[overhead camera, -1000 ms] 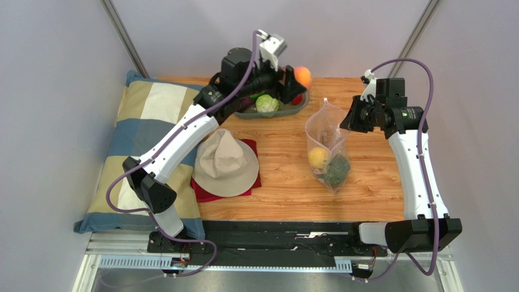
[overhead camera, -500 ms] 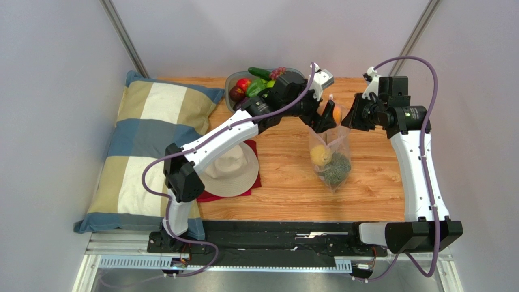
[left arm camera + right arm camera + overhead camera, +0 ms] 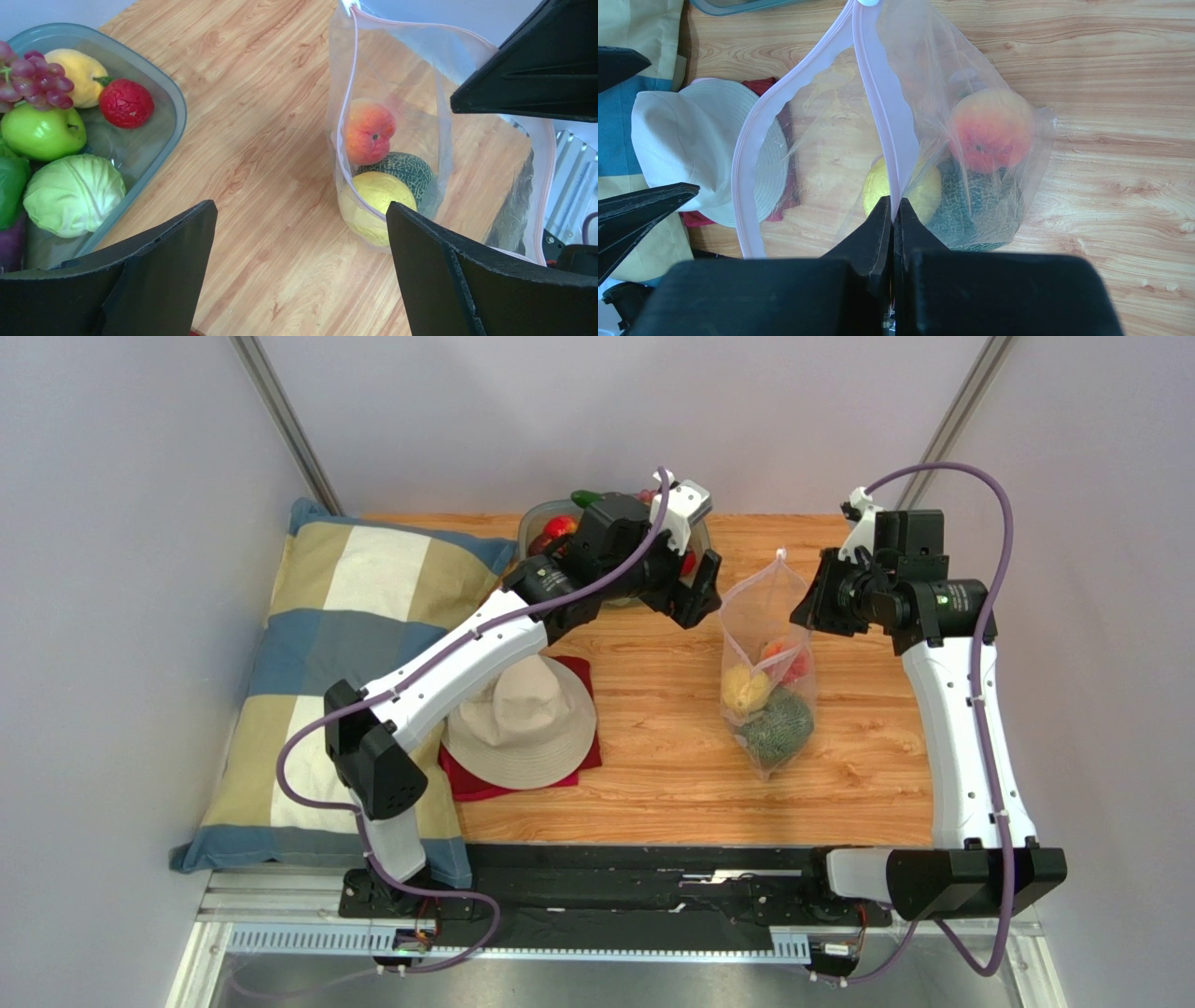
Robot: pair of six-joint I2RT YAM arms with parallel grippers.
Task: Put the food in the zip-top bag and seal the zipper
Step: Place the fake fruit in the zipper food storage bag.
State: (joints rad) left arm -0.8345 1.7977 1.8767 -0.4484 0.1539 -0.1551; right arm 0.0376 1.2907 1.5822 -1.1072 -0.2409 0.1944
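- Desk (image 3: 659, 756): wooden, carrying the zip-top bag (image 3: 765, 665), which stands upright on the right arm's side with its mouth gaping.
- Load inside the bag: a peach (image 3: 369, 130), a netted green melon (image 3: 403, 168) and a yellow pear (image 3: 372, 210) sit at the bottom, so the filling looks partly done.
- Grey bowl (image 3: 165, 133), left of the bag: a cabbage (image 3: 74, 192), grapes (image 3: 31, 80), a green apple (image 3: 42, 129), a red fruit (image 3: 126, 103) and a yellow fruit (image 3: 74, 70) lie there and have yet to go in.
- Left pincer (image 3: 298, 231): spread fully wide and gripping nothing, it hangs just left of the bag's mouth.
- Right pincer (image 3: 892, 206): clamped tight on the bag's rim at the zipper (image 3: 878, 91), holding the mouth up.
- Zipper: the pink strip is unsealed along the bag's top, so sealing looks like the last job.
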